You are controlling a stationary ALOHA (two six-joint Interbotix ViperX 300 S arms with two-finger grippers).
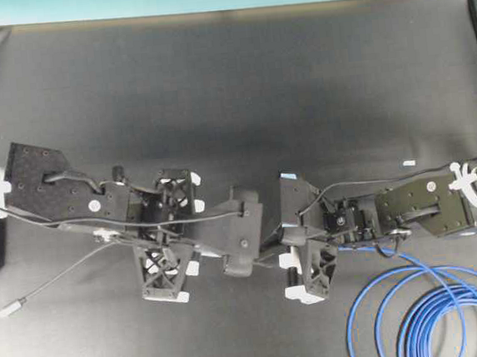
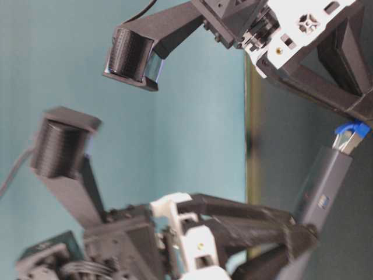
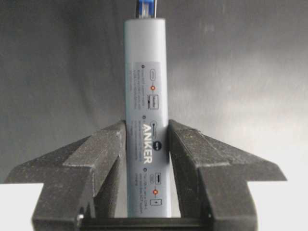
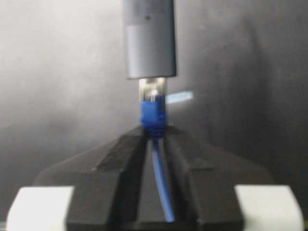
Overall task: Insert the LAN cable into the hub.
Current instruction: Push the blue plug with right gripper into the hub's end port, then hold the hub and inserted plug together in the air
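The hub (image 3: 146, 96), a slim grey bar, stands upright between my left gripper's (image 3: 147, 130) fingers, which are shut on its lower half. At its far end sits the LAN cable's plug (image 3: 145, 8). In the right wrist view the clear plug (image 4: 153, 91) meets the hub's end (image 4: 149, 38), with part of the plug still showing outside it. My right gripper (image 4: 154, 132) is shut on the blue boot, and the blue cable runs back between its fingers. From table level the plug (image 2: 349, 135) sits at the tip of the tilted hub (image 2: 326, 186). Both grippers meet mid-table, left (image 1: 246, 243) and right (image 1: 292, 242).
The blue cable's loops (image 1: 433, 303) lie on the black mat at the front right. The hub's thin grey cord (image 1: 64, 281) trails to the front left and ends in a silver plug (image 1: 9, 310). A small white mark (image 1: 408, 164) lies at the right.
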